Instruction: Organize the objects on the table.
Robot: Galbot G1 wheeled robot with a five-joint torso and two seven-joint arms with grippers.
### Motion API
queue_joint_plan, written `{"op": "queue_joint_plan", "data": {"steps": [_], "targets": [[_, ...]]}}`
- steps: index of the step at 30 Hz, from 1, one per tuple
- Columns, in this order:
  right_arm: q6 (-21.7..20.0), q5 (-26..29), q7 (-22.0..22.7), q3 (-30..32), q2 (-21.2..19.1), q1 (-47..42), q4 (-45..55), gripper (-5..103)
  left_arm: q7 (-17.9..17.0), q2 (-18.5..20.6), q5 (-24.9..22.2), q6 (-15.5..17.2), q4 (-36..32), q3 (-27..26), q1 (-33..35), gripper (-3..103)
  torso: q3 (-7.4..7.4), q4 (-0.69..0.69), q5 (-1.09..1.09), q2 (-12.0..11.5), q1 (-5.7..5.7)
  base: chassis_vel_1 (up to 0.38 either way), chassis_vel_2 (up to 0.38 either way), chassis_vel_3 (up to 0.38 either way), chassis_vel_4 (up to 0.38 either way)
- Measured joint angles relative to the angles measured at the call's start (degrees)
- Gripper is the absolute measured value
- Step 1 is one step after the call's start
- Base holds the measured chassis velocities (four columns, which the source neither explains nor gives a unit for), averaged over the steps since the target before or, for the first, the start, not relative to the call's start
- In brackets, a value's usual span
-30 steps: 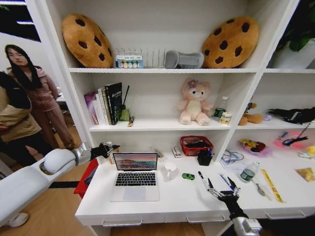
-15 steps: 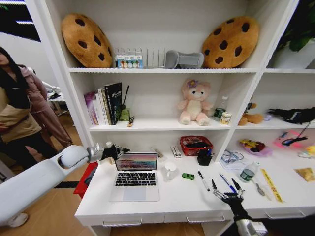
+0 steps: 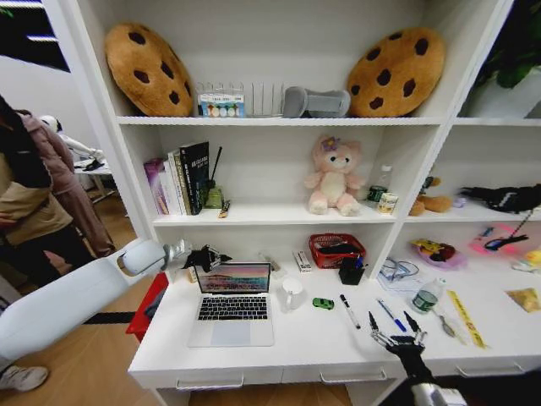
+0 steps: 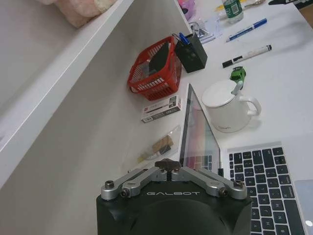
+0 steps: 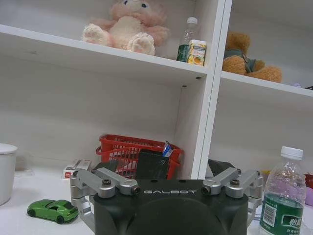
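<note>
White table (image 3: 304, 342) below shelving; left gripper (image 3: 211, 256), fingers closed and empty, just behind laptop (image 3: 232, 303) lid, apparently lid-closing step, needing a forward push; right gripper (image 3: 396, 331), spread, near pens (image 3: 350, 311).

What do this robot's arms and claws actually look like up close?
The left arm is a smooth, rounded white shell that ends in a grey metal wrist. The left gripper and right gripper are black with thin pointed fingers. Close up, each has a black housing with GALBOT printed in white, and silver metal linkage bars joined by bolts.
</note>
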Motion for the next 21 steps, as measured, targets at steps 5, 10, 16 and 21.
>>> {"op": "queue_joint_plan", "data": {"steps": [5,10,16,21], "targets": [[0.7,0.8,-0.4,0.4,-0.1,-0.3,-0.4,100,2.8,-0.3,0.2,-0.4,0.3,1.7,-2.0,0,0.0,0.0,0.0,0.0,0.0,0.0,0.0,0.0,0.0],[1.0,1.4,-0.5,0.5,-0.3,-0.3,-0.6,100,7.6,0.6,0.4,-0.7,-1.3,2.7,-3.1,0,0.0,0.01,0.0,0.0,0.0,0.0,0.0,0.0,0.0],[1.0,1.7,-0.5,0.5,-0.3,-0.2,-0.7,100,10.8,3.2,0.4,-0.8,-6.3,2.9,-2.8,0,-0.01,0.01,0.01,0.0,0.0,0.0,0.0,0.0,0.0],[1.0,1.9,-0.5,0.6,-0.3,0.0,-0.7,100,11.1,5.5,0.5,-0.4,-10.3,1.0,0.9,0,-0.01,0.02,0.0,0.0,0.0,0.0,0.0,0.0,0.0]]}}
